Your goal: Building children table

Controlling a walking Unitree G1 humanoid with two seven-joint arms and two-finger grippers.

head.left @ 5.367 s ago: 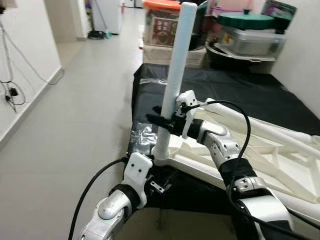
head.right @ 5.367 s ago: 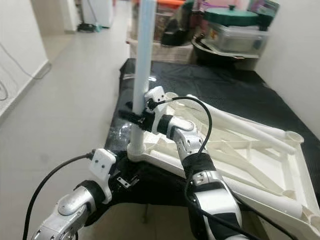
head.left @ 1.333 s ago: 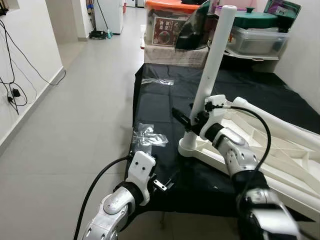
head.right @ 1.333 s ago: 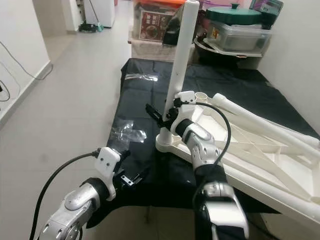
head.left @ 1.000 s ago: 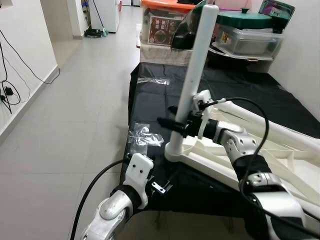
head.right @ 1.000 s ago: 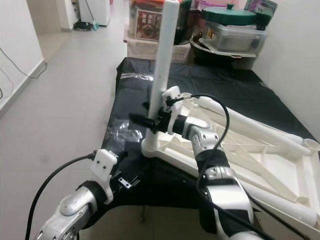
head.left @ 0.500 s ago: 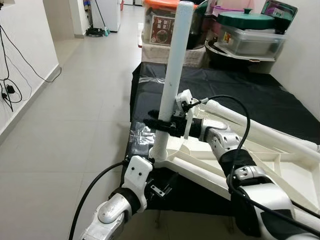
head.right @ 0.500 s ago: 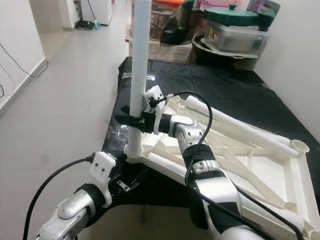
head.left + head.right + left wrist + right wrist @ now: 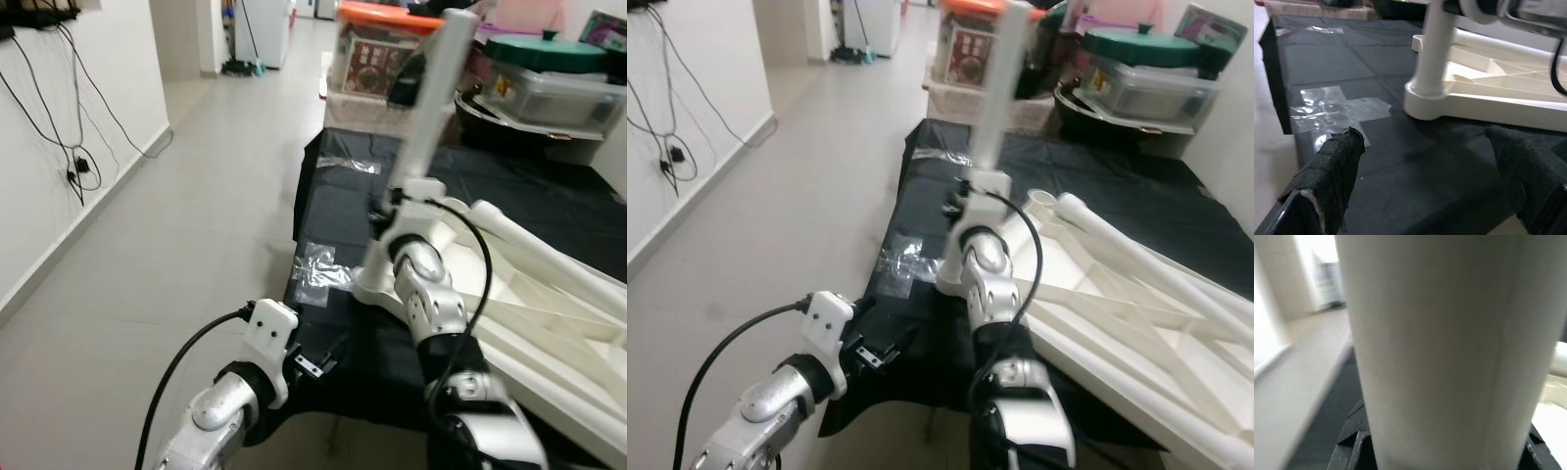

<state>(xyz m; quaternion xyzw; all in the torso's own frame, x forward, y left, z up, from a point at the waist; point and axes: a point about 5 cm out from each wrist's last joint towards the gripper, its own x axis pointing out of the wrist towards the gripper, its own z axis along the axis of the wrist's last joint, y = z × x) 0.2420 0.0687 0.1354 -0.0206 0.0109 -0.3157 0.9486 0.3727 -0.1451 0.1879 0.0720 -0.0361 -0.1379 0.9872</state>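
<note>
Right end effector [image 9: 390, 211] is clamping the white table leg [image 9: 431, 98], which is standing near-upright in the corner socket of the upturned white table frame [image 9: 529, 294]; frame is lying on the black-covered worktop [image 9: 338, 211]. Left end effector [image 9: 1425, 161], fingers [image 9: 1334, 161] spread and empty, is hovering at 7 o'clock from the socket, near taped plastic [image 9: 318, 269]. Storage bins [image 9: 544, 73] are sitting at 12 o'clock.
</note>
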